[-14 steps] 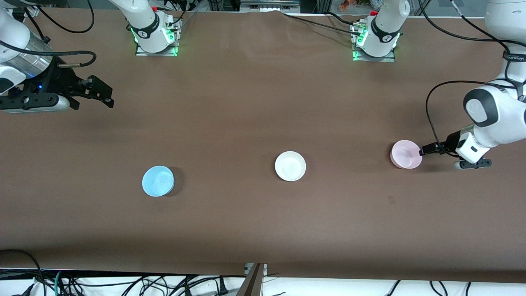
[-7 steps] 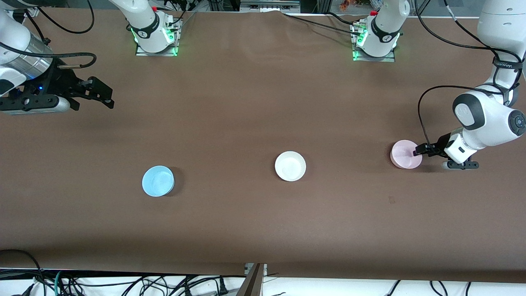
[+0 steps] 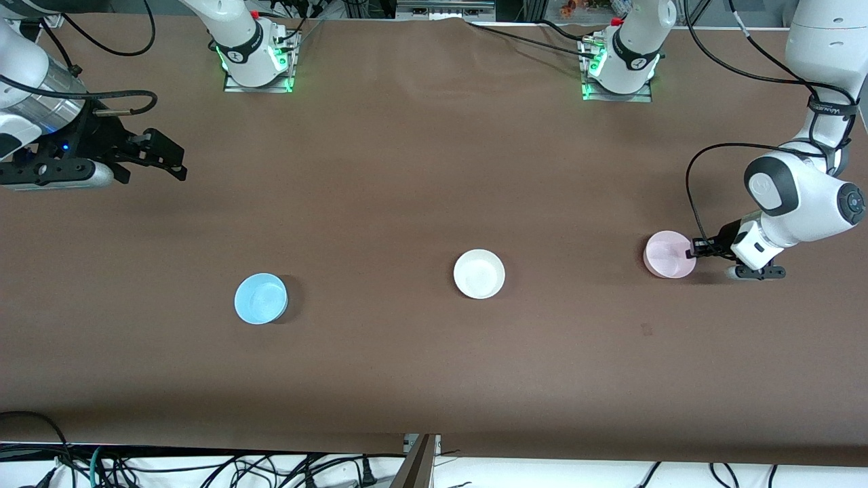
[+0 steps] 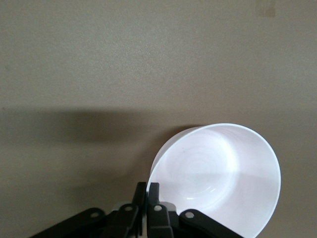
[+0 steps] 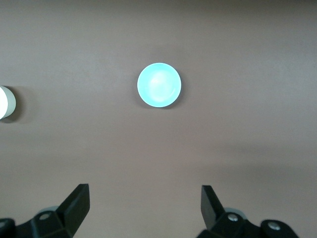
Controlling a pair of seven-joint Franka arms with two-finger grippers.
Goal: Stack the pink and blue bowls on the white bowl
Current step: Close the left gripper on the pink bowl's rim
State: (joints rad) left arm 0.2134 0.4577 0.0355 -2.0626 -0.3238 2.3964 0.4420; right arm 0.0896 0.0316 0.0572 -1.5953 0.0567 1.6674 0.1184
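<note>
While the left end effector (image 3: 693,253) pinches the pink bowl's (image 3: 668,254) rim, the right end effector (image 3: 169,157) waits with jaws apart.

From my station I see the blue bowl (image 3: 260,298) nearest the camera, toward the right arm's end of the table (image 3: 407,169), then the white bowl (image 3: 479,274) mid-table, then the pink bowl toward the left arm's end. All three sit well apart. The left wrist view shows fingers (image 4: 147,198) together on the rim. The right end effector hangs over bare table.
</note>
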